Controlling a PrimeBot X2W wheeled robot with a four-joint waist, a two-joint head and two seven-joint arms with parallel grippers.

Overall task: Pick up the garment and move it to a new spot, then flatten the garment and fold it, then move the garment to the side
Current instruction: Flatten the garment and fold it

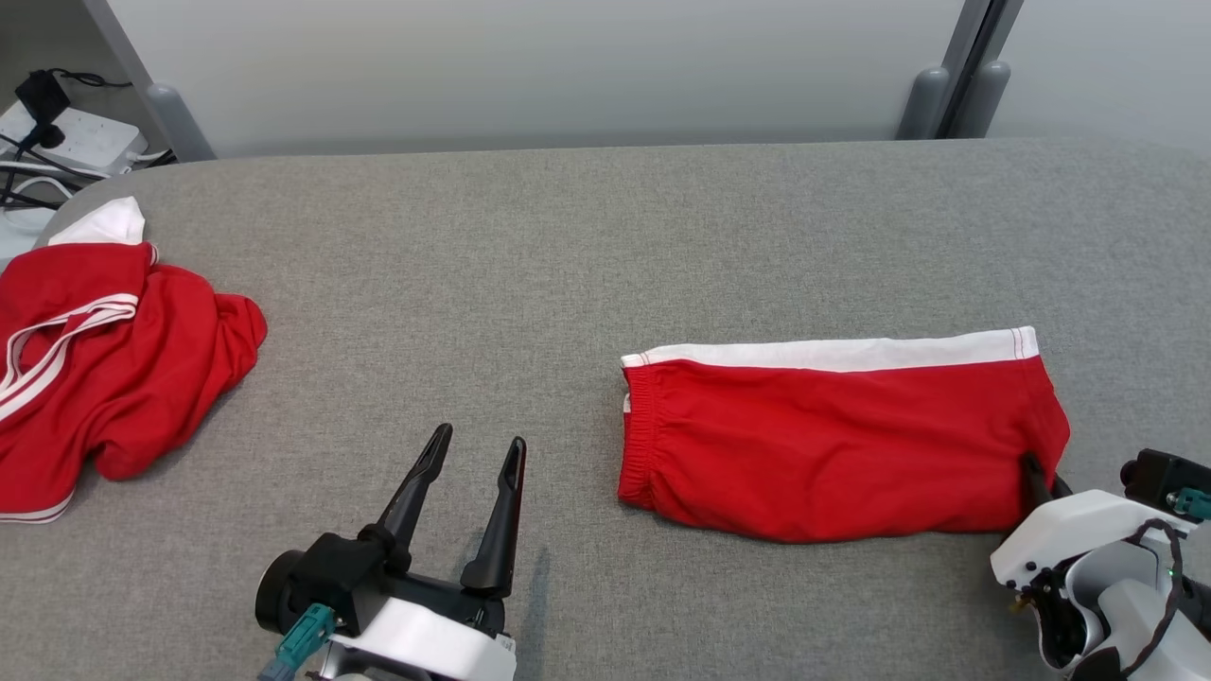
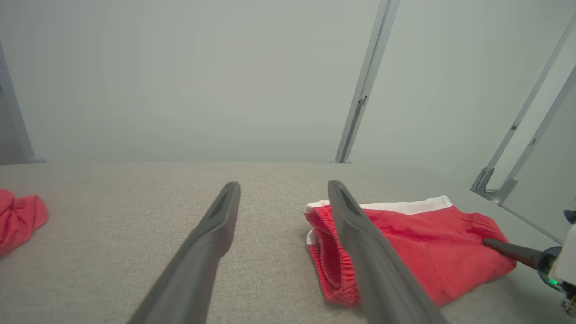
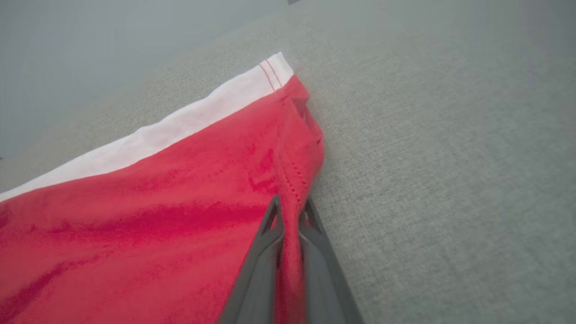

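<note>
grey fabric table (image 1: 568,236) | folded red garment (image 1: 833,445), right | crumpled red cloth (image 1: 104,378), perhaps shorts, left

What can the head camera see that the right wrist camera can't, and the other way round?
Head view adds: the open left gripper, a crumpled red garment at the left, a power strip. Right wrist view adds: up close, the right gripper shut on a fold of cloth, red stitching. Both: the folded red garment on the grey table.

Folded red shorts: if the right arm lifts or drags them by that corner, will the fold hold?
Probably not if lifted: the folded red shorts are soft cloth, bunching where the right fingers pinch one corner, so they would likely droop open. Dragged, they may catch on the woven grey table cover.
</note>
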